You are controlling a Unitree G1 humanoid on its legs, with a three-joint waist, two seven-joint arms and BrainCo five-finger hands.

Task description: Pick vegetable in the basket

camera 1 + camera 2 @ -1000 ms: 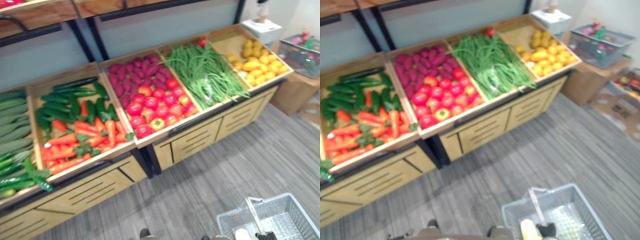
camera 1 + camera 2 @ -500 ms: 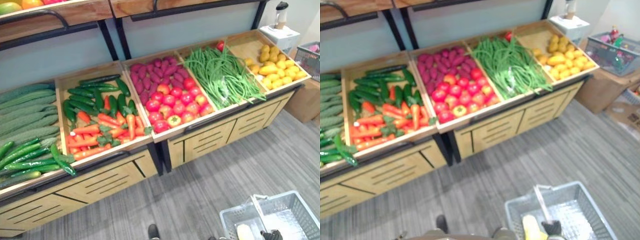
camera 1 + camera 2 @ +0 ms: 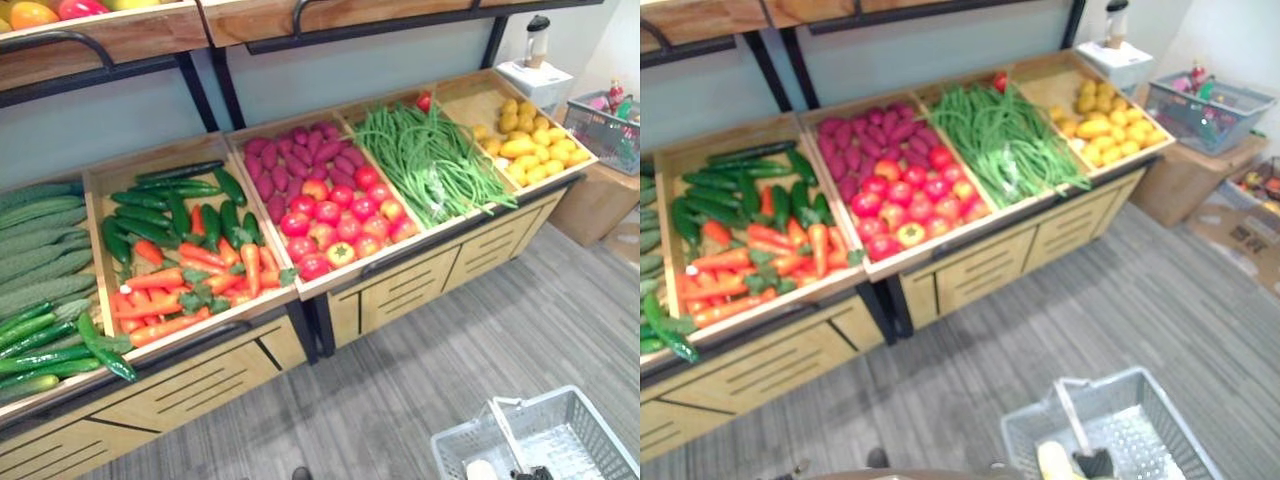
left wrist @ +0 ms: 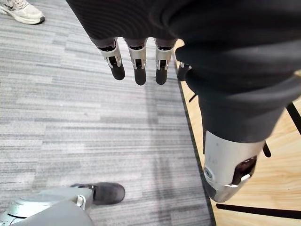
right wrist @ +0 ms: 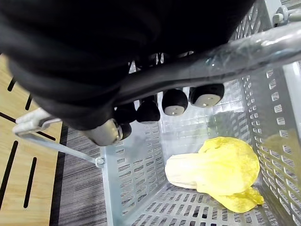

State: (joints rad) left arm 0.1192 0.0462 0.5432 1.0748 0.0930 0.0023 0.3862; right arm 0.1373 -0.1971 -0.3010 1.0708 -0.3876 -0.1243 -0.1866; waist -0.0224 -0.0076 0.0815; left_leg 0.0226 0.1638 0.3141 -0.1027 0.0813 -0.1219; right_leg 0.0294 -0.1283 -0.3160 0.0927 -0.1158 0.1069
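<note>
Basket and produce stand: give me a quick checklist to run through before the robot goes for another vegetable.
1. Right hand curled round the basket handle: ok.
2. Room in the basket beside the cabbage: ok.
3. Left hand empty, fingers straight: ok.
4. Stand stocked, carrots lying on top: ok.
5. Stand within the left arm's reach: cannot tell.
6. Person's shoe clear of the path: cannot tell.
</note>
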